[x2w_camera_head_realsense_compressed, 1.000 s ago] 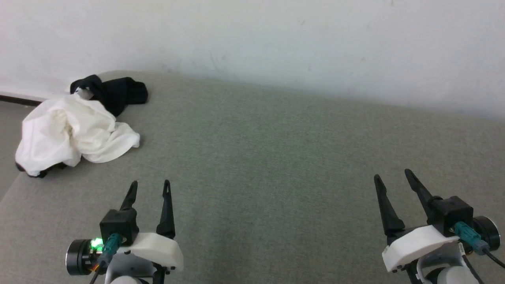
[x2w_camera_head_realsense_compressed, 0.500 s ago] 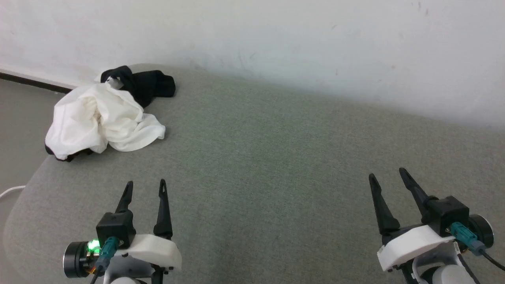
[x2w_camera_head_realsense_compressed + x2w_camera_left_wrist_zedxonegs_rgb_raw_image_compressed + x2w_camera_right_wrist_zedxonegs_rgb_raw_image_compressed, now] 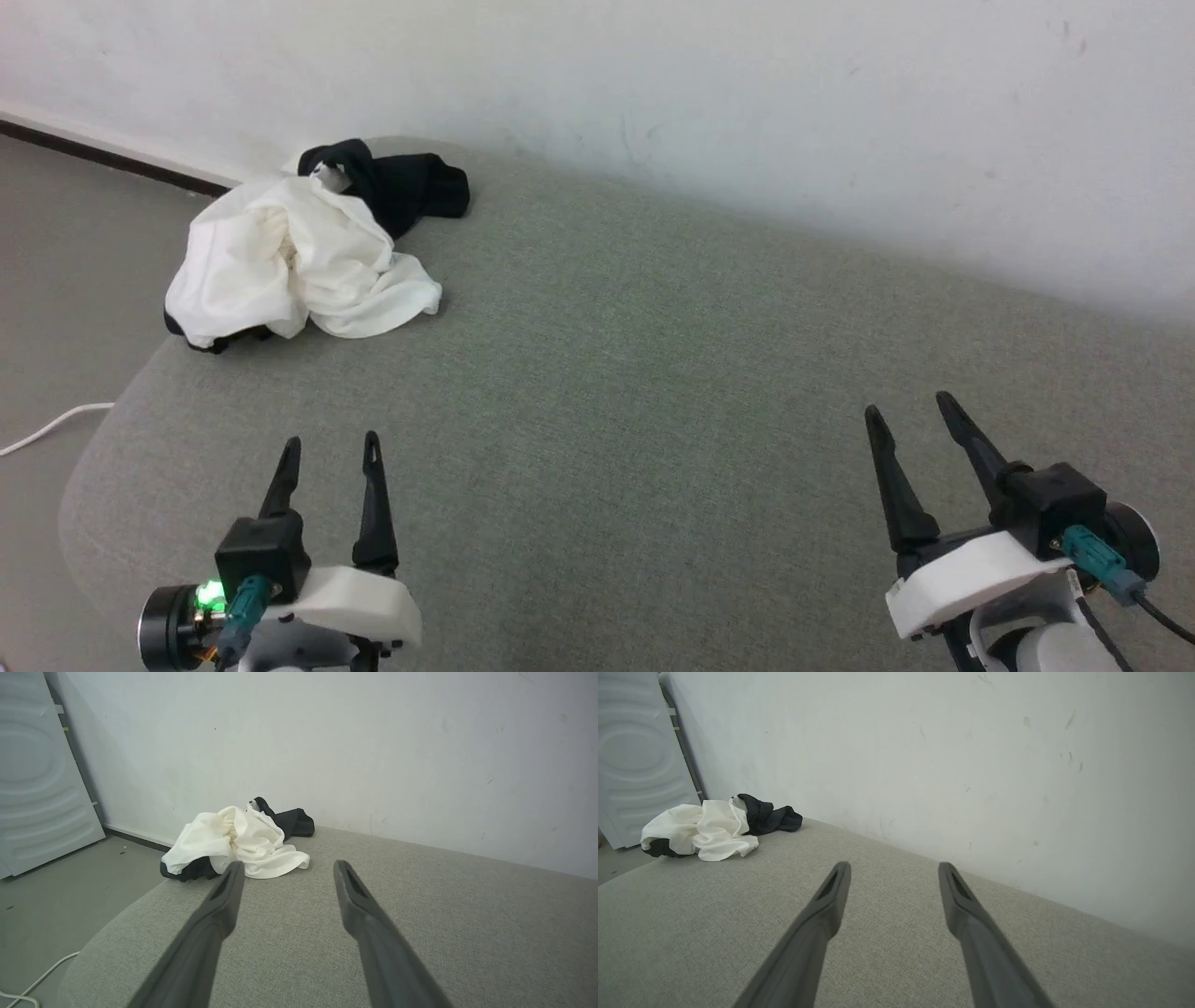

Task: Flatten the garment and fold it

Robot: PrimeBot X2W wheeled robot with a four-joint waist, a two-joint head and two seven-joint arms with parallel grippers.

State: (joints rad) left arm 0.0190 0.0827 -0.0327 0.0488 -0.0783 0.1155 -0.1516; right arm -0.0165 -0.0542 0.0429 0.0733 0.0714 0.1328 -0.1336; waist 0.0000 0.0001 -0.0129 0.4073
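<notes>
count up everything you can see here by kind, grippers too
shirt: 1, crumpled, white and black
grippers: 2, left gripper and right gripper, both open and empty
cable: 1, white, on the floor
total: 4

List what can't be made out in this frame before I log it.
- garment: crumpled in every view; its own folds hide the front and any print or lettering.
- white cable: runs off the head view's left edge, so its end is unseen.
- left tool and right tool: open, but the head view's bottom edge cuts off their arms.
</notes>
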